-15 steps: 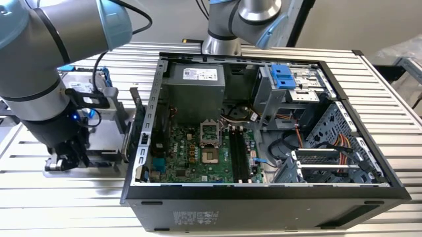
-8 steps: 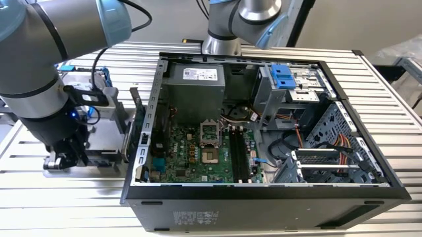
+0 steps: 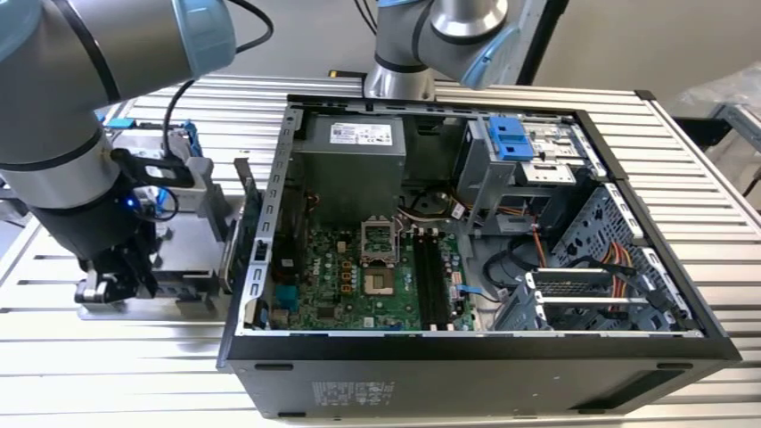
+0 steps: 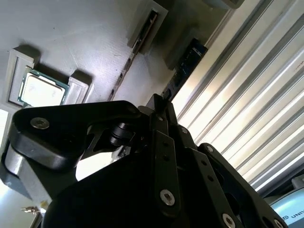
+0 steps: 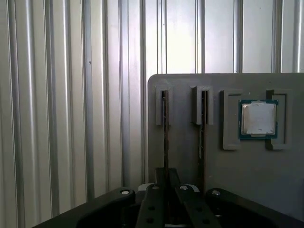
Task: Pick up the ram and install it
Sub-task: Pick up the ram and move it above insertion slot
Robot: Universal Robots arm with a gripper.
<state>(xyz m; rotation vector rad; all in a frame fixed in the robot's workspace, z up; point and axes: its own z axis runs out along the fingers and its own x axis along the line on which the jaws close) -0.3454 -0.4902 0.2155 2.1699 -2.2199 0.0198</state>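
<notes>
In the first wrist view two ram sticks stand on edge in the slots of a grey holder block (image 5: 185, 142). The nearer ram (image 5: 165, 137) runs straight down between my black fingertips (image 5: 160, 179), and my gripper (image 5: 166, 178) looks shut on its end while it still sits in its slot. The other stick (image 5: 201, 128) stands one slot over. The second wrist view shows the same gripper (image 4: 161, 107) pinched on the thin dark ram (image 4: 183, 71). In the exterior view my gripper (image 3: 113, 287) is low over the block, at the view's left of the open computer case (image 3: 476, 343).
A square silver processor chip (image 5: 259, 118) lies in a pocket of the holder, also seen as the chip (image 4: 40, 89). Inside the case, the green motherboard (image 3: 345, 285) has long black slots (image 3: 429, 276). A blue-framed drive bay (image 3: 514, 138) sits at the back. Ribbed metal table (image 3: 119, 374) surrounds everything.
</notes>
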